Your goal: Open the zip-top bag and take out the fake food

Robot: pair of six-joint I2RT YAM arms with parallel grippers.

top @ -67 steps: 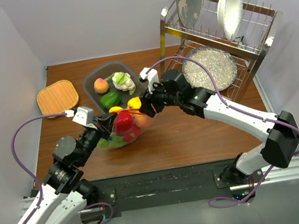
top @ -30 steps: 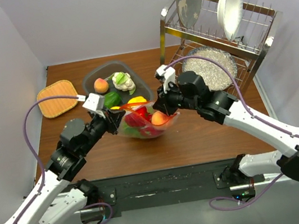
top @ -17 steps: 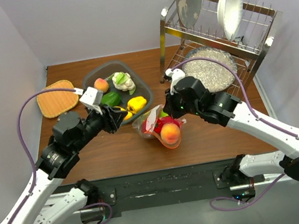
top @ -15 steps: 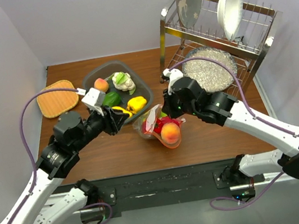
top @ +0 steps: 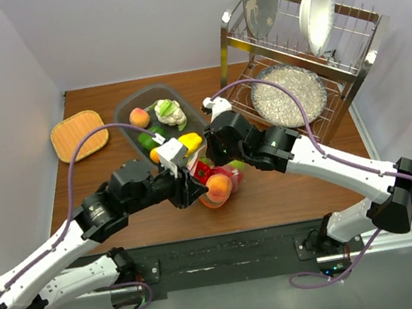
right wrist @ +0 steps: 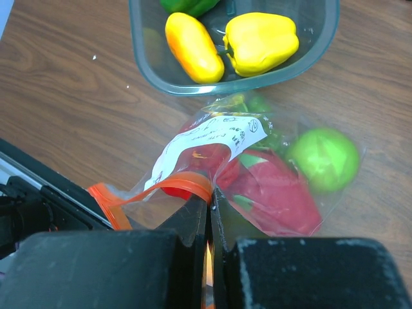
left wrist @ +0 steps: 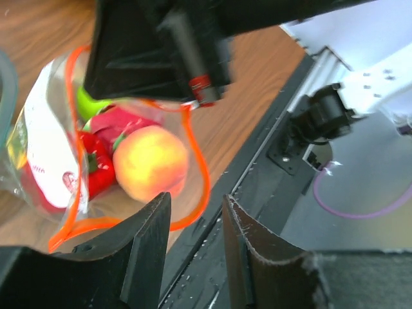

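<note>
The zip-top bag (top: 214,180) lay beside the tub (top: 127,124); your right gripper (right wrist: 209,205) clamped its rim, your left gripper (left wrist: 196,209) gaped at its mouth. You needed that rim taut before grabbing the peach (left wrist: 151,164).

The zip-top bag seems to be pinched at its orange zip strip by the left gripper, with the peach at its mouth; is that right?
Not quite: it is the right gripper that pinches the zip-top bag at its orange zip strip, as the right wrist view shows. The peach is at its mouth.
</note>
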